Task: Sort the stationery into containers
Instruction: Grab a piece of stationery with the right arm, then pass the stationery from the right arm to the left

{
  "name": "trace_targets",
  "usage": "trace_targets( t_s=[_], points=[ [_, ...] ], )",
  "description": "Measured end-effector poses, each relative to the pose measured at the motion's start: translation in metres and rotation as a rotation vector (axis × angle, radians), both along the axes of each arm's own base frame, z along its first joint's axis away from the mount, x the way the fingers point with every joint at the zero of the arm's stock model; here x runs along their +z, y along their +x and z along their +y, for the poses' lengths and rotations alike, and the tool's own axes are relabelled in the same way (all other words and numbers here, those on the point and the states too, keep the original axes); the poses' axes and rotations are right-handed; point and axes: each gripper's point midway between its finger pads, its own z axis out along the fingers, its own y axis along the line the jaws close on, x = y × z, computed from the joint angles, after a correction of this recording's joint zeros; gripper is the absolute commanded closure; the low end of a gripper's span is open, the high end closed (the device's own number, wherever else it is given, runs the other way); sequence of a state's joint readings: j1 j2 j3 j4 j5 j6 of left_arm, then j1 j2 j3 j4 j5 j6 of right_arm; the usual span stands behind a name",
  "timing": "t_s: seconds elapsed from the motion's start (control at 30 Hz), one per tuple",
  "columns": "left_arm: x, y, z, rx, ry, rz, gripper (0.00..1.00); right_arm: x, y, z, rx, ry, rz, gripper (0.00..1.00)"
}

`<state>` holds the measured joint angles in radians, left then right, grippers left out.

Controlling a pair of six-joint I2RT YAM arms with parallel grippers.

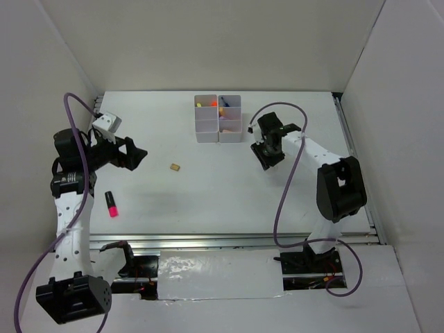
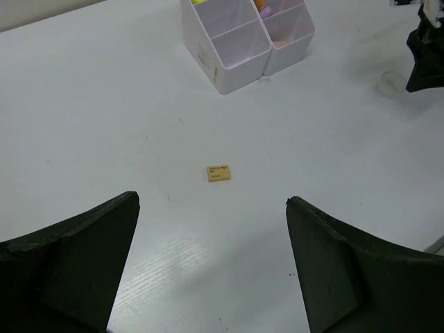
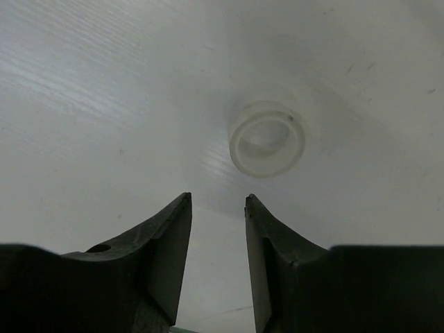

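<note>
The tan eraser cube (image 1: 175,166) lies on the table left of centre; in the left wrist view it (image 2: 218,173) sits ahead of my left gripper (image 2: 211,201), which is wide open and empty. In the top view my left gripper (image 1: 139,155) is left of the eraser. A pink-and-black marker (image 1: 111,204) lies near the left arm. The clear tape ring (image 3: 267,139) lies flat just ahead of my right gripper (image 3: 218,198), whose jaws are apart and empty. The white containers (image 1: 208,130) stand at the back with coloured items inside.
The containers also show in the left wrist view (image 2: 208,55), with my right gripper (image 2: 423,55) and the faint tape ring (image 2: 388,83) to their right. White walls close in the table on three sides. A metal rail (image 1: 236,241) runs along the near edge.
</note>
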<state>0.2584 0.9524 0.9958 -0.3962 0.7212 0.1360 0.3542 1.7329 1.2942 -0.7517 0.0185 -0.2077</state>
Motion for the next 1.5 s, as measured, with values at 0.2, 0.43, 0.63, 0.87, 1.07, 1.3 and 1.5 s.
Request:
trace_targets(
  t_s=[0.2, 0.43, 0.63, 0.87, 1.07, 1.3, 1.5],
  points=[
    [0.004, -0.004, -0.001, -0.001, 0.004, -0.018, 0.01, -0.019, 0.009, 0.006, 0.056, -0.070, 0.008, 0.61],
    [0.002, -0.002, -0.001, 0.004, 0.003, -0.010, 0.01, -0.041, 0.015, 0.000, 0.068, -0.126, 0.031, 0.62],
    [-0.003, 0.000, 0.000, 0.010, 0.002, 0.007, 0.01, -0.050, 0.019, -0.002, 0.078, -0.146, 0.038, 0.69],
    [-0.006, 0.005, -0.002, 0.031, -0.023, 0.035, 0.01, -0.056, 0.019, -0.004, 0.105, -0.158, 0.052, 0.99],
    [-0.013, 0.012, -0.008, 0.058, -0.140, 0.150, 0.01, -0.050, 0.013, -0.003, 0.182, -0.164, 0.016, 1.00],
    [0.006, -0.010, -0.040, -0.011, -0.308, 0.146, 0.08, 0.031, -0.045, 0.020, 0.607, -0.287, -0.360, 1.00],
    [0.031, -0.037, -0.085, -0.197, -0.256, 0.053, 0.06, 0.076, -0.080, 0.059, 0.974, -0.444, -0.757, 1.00]
  ],
)
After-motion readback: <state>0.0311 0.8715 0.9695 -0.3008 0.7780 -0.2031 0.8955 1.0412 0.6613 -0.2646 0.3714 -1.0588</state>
